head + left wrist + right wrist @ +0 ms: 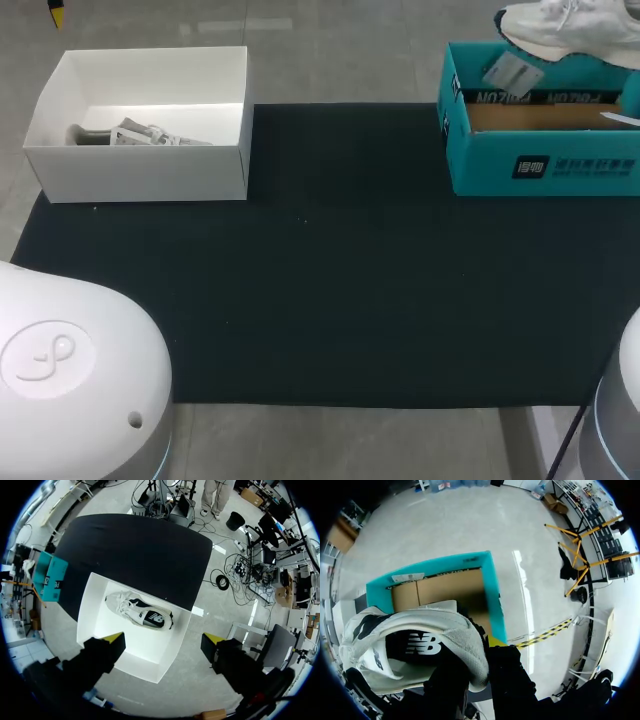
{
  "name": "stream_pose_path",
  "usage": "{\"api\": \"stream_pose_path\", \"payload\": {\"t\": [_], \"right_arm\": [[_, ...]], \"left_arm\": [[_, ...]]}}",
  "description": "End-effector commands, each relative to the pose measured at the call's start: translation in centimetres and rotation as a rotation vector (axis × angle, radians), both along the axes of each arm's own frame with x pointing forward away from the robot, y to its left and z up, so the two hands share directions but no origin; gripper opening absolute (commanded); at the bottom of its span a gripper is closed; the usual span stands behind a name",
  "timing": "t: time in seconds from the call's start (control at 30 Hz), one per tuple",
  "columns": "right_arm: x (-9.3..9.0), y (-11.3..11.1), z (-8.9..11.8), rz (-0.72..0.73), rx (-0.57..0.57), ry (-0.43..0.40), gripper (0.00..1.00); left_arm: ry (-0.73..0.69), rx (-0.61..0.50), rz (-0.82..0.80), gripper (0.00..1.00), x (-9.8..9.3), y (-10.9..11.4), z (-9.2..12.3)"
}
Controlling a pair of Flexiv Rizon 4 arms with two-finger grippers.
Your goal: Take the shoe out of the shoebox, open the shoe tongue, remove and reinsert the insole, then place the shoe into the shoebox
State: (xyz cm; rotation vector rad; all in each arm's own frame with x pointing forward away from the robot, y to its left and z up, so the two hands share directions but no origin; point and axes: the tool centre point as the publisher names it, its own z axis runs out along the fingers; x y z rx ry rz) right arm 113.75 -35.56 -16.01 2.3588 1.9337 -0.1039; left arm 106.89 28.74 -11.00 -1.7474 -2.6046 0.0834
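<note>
A white shoe (570,30) hangs above the teal shoebox (540,150) at the table's far right. In the right wrist view my right gripper (481,655) is shut on the rear rim of this white shoe (415,640), with the open teal shoebox (492,595) below it, cardboard floor showing. A second white and black shoe (142,614) lies in the white box (95,600), far below my left gripper (164,640), which is open and holds nothing. In the head view only a yellow tip of the left gripper (55,12) shows, beyond the white box (140,170).
A black mat (330,290) covers the table between the two boxes. A white tag (512,72) sits on the teal box's rim. My arms' white bases (70,380) fill the near corners.
</note>
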Motion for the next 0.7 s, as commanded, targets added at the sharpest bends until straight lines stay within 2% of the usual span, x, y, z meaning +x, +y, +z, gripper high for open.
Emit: {"api": "stream_pose_path", "payload": {"t": [0.03,0.17,0.7], "right_arm": [[-2.58,0.7,2.94,0.008,-0.013,-0.062,0.0],[-3.02,0.97,3.91,0.012,0.001,-0.102,0.0],[-3.02,0.97,3.91,0.012,0.001,-0.102,0.0]], "left_arm": [[0.0,0.004,0.0,1.0,-0.08,0.0,0.07],[0.0,0.004,0.0,1.0,-0.08,0.0,0.07],[0.0,0.004,0.0,1.0,-0.08,0.0,0.07]]}}
